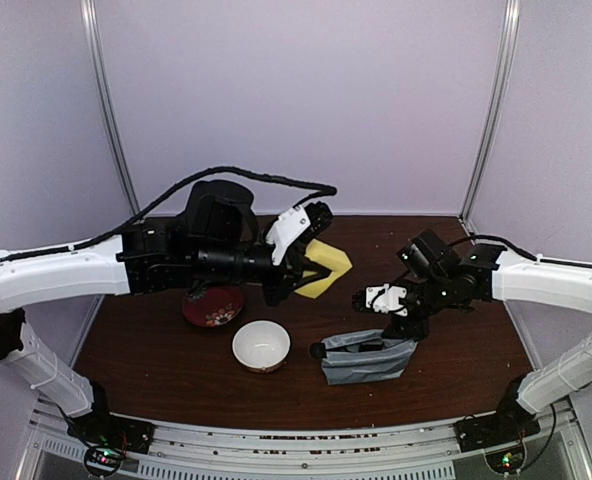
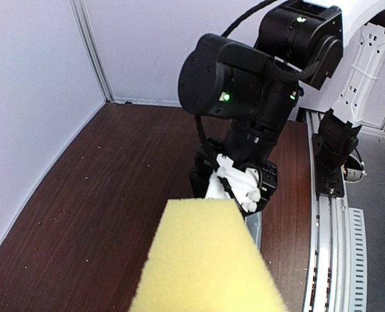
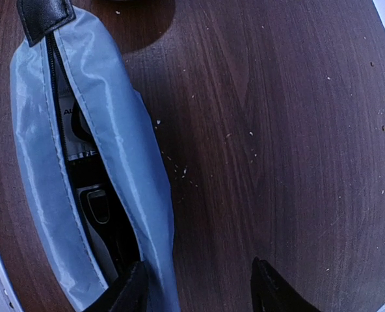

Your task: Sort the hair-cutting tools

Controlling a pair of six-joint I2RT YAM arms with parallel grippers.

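**Desk:** How were the two arms posed?

**Photographer:** The left arm [image 1: 66, 272] stretched level from the left edge of the dark wooden table [image 1: 146, 350] out over its middle, with a black cable [image 1: 226, 178] looping above it. The left gripper [image 1: 308, 263] was clamped on a yellow foam sponge block [image 1: 328, 268], which it held off the tabletop toward the far edge. The right arm [image 1: 556, 280] came in from the right edge, bent at the elbow, with its wrist turned down. The right gripper [image 1: 388, 298] hovered just above a grey-blue zippered fabric pouch [image 1: 361, 362]. Its fingertips [image 3: 132, 289] stood apart with the pouch's side edge and bare wood between them.

**Desk:** And the hair-cutting tools?

**Photographer:** A black-and-silver electric hair clipper [image 3: 93, 205] lay inside the pouch and showed through the open zip in the right wrist view. What else the pouch held could not be told. The pouch lay close to the table's near edge, right of centre, with its black tab end pointing left.

**Desk:** What stood around it?

**Photographer:** A round white bowl [image 1: 240, 340] sat near the near edge at centre, just left of the pouch and not touching it. A red patterned plate [image 1: 216, 312] sat behind the bowl and to its left, partly hidden under the left arm. In the left wrist view the sponge filled the foreground, and the right arm's black wrist stood beyond it.
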